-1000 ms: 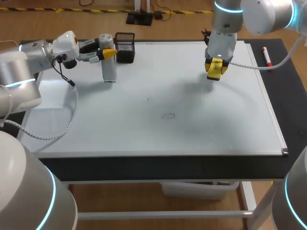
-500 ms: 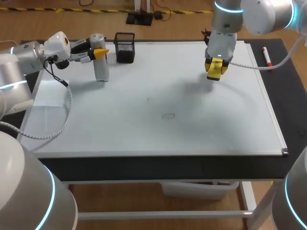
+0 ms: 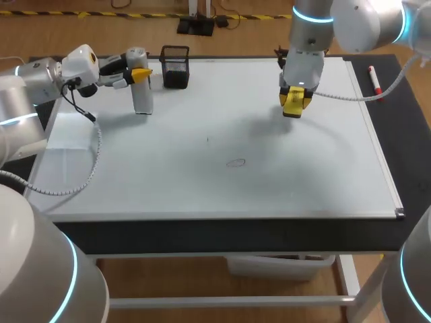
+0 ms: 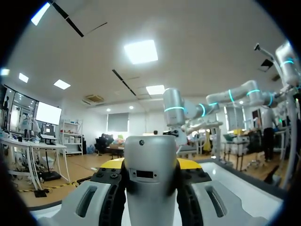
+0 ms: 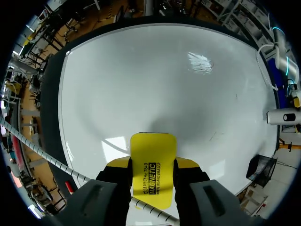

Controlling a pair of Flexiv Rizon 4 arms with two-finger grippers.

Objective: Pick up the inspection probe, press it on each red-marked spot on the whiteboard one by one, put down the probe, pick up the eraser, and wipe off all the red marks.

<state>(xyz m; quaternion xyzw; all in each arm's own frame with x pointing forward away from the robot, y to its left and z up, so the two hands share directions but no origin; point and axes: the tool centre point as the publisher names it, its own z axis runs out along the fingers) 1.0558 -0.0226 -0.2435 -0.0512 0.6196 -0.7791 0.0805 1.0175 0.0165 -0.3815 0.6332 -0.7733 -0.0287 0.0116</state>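
Observation:
The grey inspection probe point(image 3: 141, 97) hangs upright over the whiteboard's point(image 3: 202, 188) far left corner, with my left gripper point(image 3: 139, 73) shut on its upper part. In the left wrist view the probe point(image 4: 151, 188) fills the gap between the fingers point(image 4: 110, 181). My right gripper point(image 3: 295, 99) hovers over the far right part of the board, shut on the yellow eraser point(image 3: 293, 105). From the right wrist the eraser point(image 5: 151, 165) sticks out ahead over the white board point(image 5: 164, 80), and the probe point(image 5: 282, 116) shows far off. I see no red marks, only a faint dark oval point(image 3: 236, 162) and a small short mark.
A black mesh pen holder point(image 3: 175, 66) stands at the board's far edge, just right of the probe. A red marker point(image 3: 374, 79) lies on the black strip right of the board. The board's raised frame point(image 3: 377, 145) runs along its right side.
My left arm carried the probe left, away from the pen holder, then stopped. My right gripper shifted slightly left with the eraser.

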